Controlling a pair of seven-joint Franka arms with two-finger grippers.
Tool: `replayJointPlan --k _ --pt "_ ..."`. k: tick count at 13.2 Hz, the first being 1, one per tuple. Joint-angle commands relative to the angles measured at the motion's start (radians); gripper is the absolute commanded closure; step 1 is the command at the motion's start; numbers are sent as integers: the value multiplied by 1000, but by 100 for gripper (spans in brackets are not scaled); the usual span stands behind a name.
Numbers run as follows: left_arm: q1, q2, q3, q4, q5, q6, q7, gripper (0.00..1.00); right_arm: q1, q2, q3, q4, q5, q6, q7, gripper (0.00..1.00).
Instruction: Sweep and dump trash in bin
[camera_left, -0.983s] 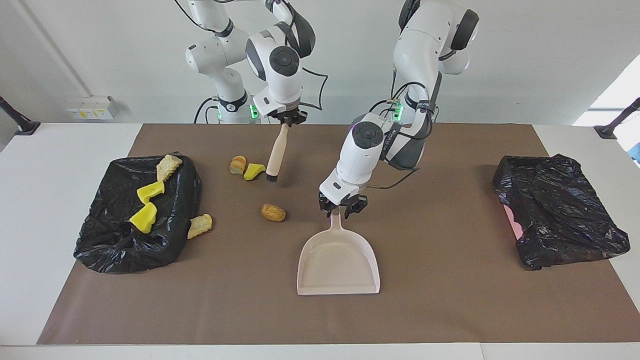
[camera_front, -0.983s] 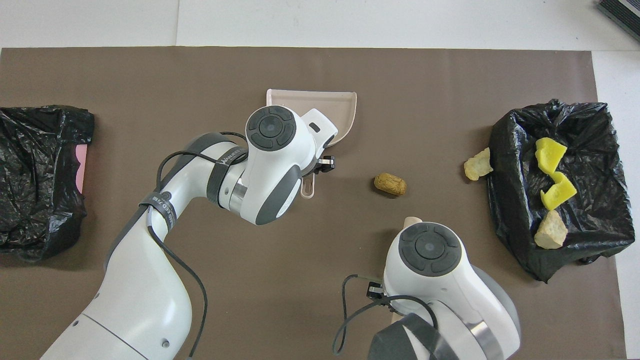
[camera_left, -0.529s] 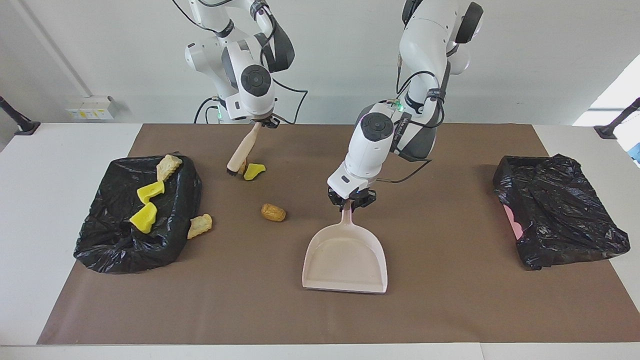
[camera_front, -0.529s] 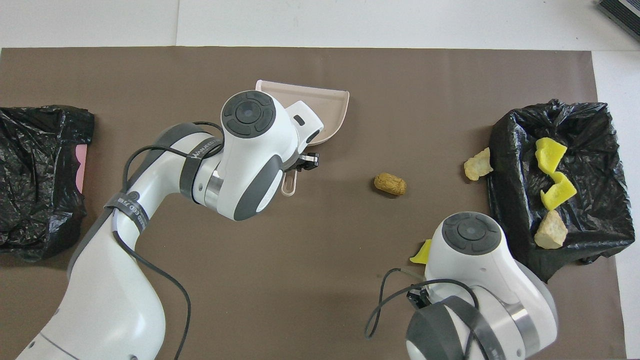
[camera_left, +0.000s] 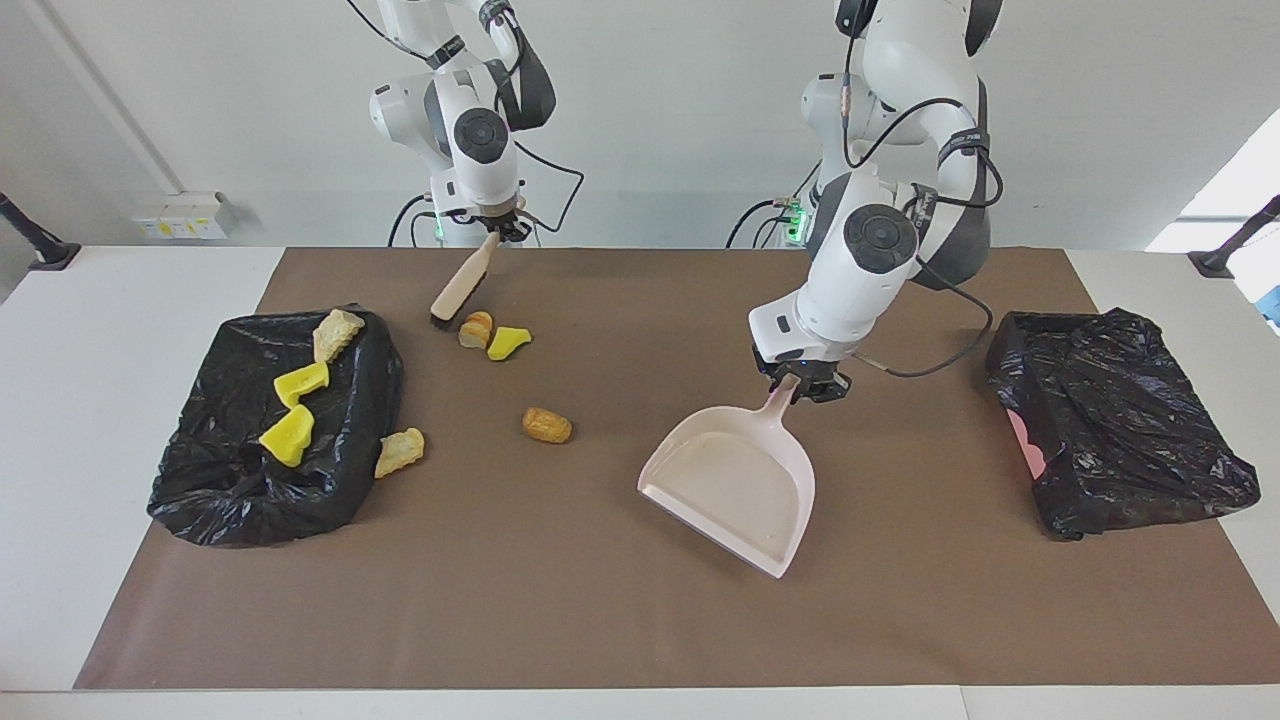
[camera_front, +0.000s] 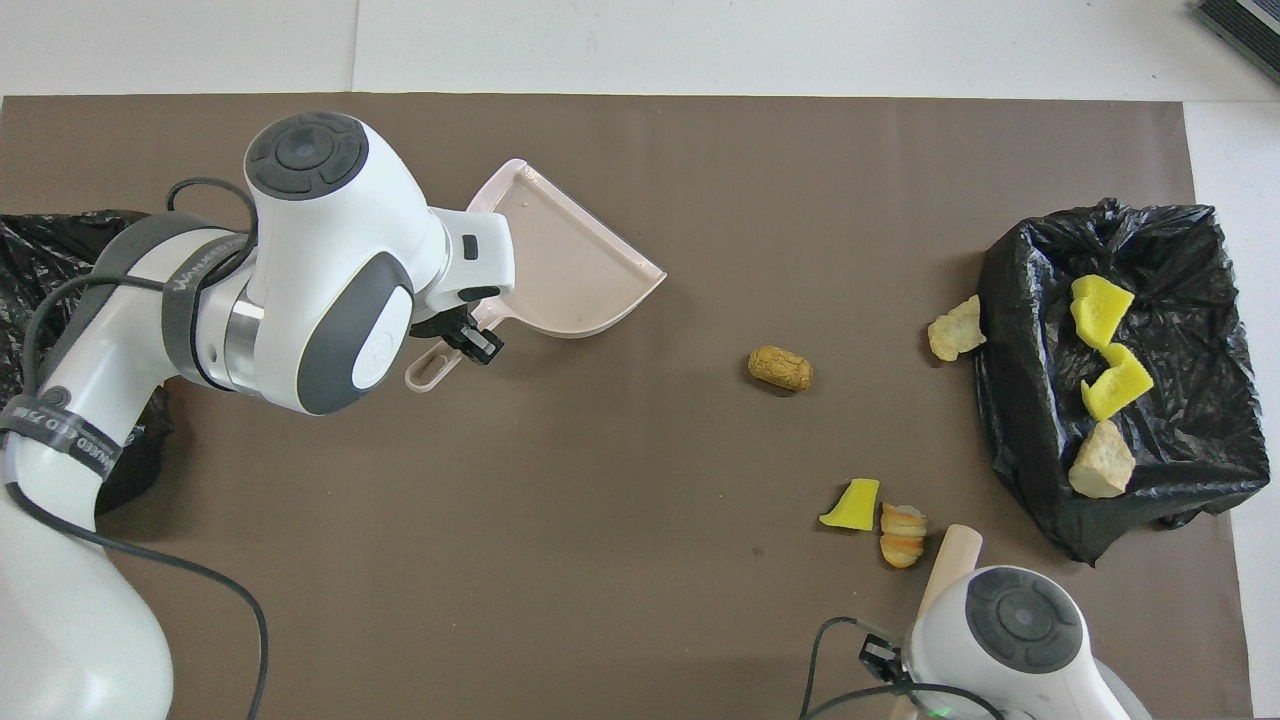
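My left gripper (camera_left: 800, 385) is shut on the handle of the pale pink dustpan (camera_left: 735, 480), whose mouth is tilted toward the right arm's end (camera_front: 560, 265). My right gripper (camera_left: 495, 235) is shut on the wooden brush (camera_left: 458, 292), which slants down, its bristles close beside a bread piece (camera_left: 475, 328). A yellow chunk (camera_left: 508, 342) lies against that piece. A brown lump (camera_left: 547, 425) sits alone mid-mat. A tan piece (camera_left: 400, 450) rests beside the black-bagged bin (camera_left: 250, 480), which holds two yellow chunks (camera_left: 300, 383) and a tan piece (camera_left: 337, 333).
A second bin (camera_left: 1120, 420), wrapped in a black bag with pink showing at one side, stands at the left arm's end. A brown mat (camera_left: 600, 620) covers the table. The left arm's cable (camera_left: 930, 365) hangs near the dustpan handle.
The left gripper swung the dustpan toward the left arm's end and turned its mouth. The right gripper drew the brush back toward the robots and past the bread piece and yellow chunk.
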Motion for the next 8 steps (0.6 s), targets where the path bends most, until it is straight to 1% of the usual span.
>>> replayJointPlan --k 1,3,4,5,6,7,8 --pt "21 -58 -1 -87 39 14 263 100 5 45 16 -6 9 100 -5 100" --pt "23 -86 -1 -148 45 44 360 100 39 93 16 30 9 149 -3 100" --pt "12 -116 -1 -214 53 108 394 100 38 139 16 78 11 148 -8 100" --pt "5 -145 -1 -287 73 206 427 100 36 166 16 108 22 155 -14 100" --pt "-9 -173 -2 -343 81 259 449 100 33 211 16 139 54 178 -20 100" --pt "-18 -196 -2 -386 87 293 451 100 39 287 16 185 68 203 -12 100" --pt "-20 -204 -2 -408 90 311 451 100 41 350 16 237 69 210 -8 100"
